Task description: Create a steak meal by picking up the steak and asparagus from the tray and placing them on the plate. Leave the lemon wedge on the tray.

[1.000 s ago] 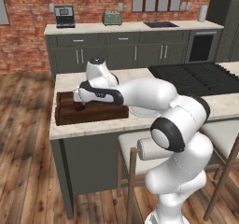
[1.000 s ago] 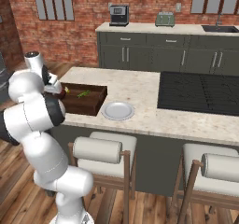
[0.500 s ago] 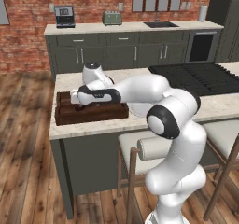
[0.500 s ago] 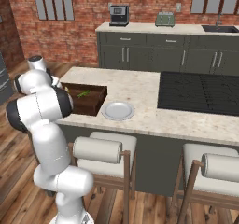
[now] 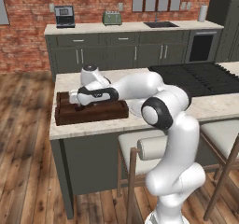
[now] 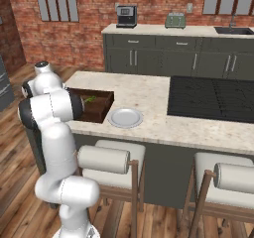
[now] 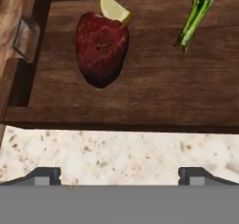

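Observation:
In the hand view the dark red steak (image 7: 101,48) lies on the left part of the brown wooden tray (image 7: 140,97). The pale yellow lemon wedge (image 7: 113,8) touches its far end. The green asparagus (image 7: 193,18) lies apart at the upper right. My gripper (image 7: 119,175) is open and holds nothing. Its fingertips (image 7: 44,175) hang over the speckled counter just outside the tray's near rim. From the right base view, the round white plate (image 6: 125,117) sits on the counter beside the tray (image 6: 99,114). In the left base view my hand (image 5: 93,95) hovers low over the tray (image 5: 91,114).
A black cooktop (image 6: 213,98) covers the island's right half. Two padded stools (image 6: 111,157) stand at the island's near side. A metal handle (image 7: 23,38) is fixed to the tray's left end. The back counter carries a coffee machine (image 6: 126,16) and a toaster (image 6: 174,20).
The arm has swung left and lower, bringing the hand down over the tray's left part. The jaws stayed open and the food has not moved.

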Motion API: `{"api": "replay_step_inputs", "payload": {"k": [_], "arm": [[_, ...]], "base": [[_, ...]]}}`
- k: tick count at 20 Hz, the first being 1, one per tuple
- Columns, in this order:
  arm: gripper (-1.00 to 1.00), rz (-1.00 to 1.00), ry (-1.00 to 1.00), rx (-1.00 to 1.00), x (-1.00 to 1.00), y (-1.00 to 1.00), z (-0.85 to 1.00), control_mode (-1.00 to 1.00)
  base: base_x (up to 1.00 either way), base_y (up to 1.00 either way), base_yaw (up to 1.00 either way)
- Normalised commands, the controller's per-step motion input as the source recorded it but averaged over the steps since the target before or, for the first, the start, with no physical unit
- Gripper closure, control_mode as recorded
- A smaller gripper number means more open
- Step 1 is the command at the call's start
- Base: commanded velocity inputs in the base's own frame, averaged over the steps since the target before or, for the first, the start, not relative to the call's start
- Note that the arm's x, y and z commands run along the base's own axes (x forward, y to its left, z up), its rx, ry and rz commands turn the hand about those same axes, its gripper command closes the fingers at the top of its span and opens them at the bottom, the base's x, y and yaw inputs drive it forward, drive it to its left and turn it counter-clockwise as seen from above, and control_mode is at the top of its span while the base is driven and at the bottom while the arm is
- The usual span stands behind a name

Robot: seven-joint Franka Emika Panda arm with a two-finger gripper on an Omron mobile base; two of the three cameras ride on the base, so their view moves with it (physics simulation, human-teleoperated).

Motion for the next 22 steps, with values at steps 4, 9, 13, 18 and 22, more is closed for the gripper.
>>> {"api": "replay_step_inputs", "payload": {"k": [4, 9, 13, 18, 22], "arm": [[-1.00, 0.00, 0.00, 0.00, 0.31, 0.10, -0.19, -1.00], [-1.00, 0.00, 0.00, 0.00, 0.32, 0.06, -0.19, -1.00], [-1.00, 0.00, 0.00, 0.00, 0.34, 0.09, -0.16, -1.00], [-1.00, 0.00, 0.00, 0.00, 0.32, 0.09, -0.17, -1.00], [-1.00, 0.00, 0.00, 0.00, 0.30, 0.08, -0.18, -1.00]], "base": [[0.00, 0.00, 0.00], [0.00, 0.00, 0.00], [0.00, 0.00, 0.00], [0.00, 0.00, 0.00], [0.00, 0.00, 0.00]]}}
